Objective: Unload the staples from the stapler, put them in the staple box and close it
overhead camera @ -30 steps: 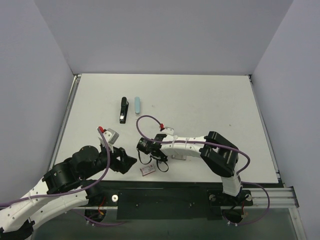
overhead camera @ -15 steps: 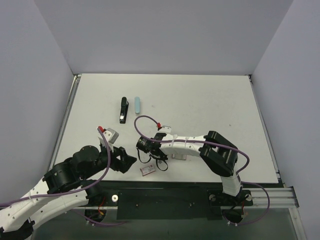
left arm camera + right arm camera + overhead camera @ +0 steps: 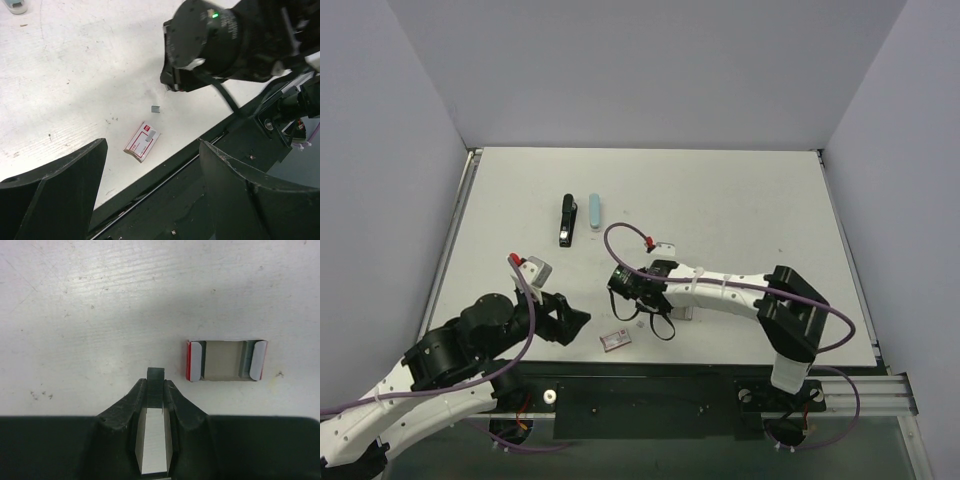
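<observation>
The black stapler (image 3: 565, 220) lies at the back left of the table, far from both grippers, with a pale blue bar (image 3: 595, 211) beside it. My right gripper (image 3: 155, 384) is shut on a short metallic strip of staples (image 3: 154, 440) and holds it just above the table, left of an open red-and-white cardboard tray (image 3: 226, 360). In the top view this gripper (image 3: 658, 326) is near the front edge. My left gripper (image 3: 575, 320) is open and empty; in its wrist view (image 3: 152, 146) a small red-and-white staple box (image 3: 142, 141) lies just beyond the fingertips.
A small loose staple piece (image 3: 155, 108) lies on the table past the staple box (image 3: 616, 340). The right arm's wrist (image 3: 215, 45) hangs close over it. The table's black front rail (image 3: 165, 200) runs under my left fingers. The tray (image 3: 686, 313) sits under the right forearm.
The right arm has shifted to the right and its elbow has swung out, carrying the gripper slightly right. The left gripper has drifted slightly. Stapler and staple box have not moved.
</observation>
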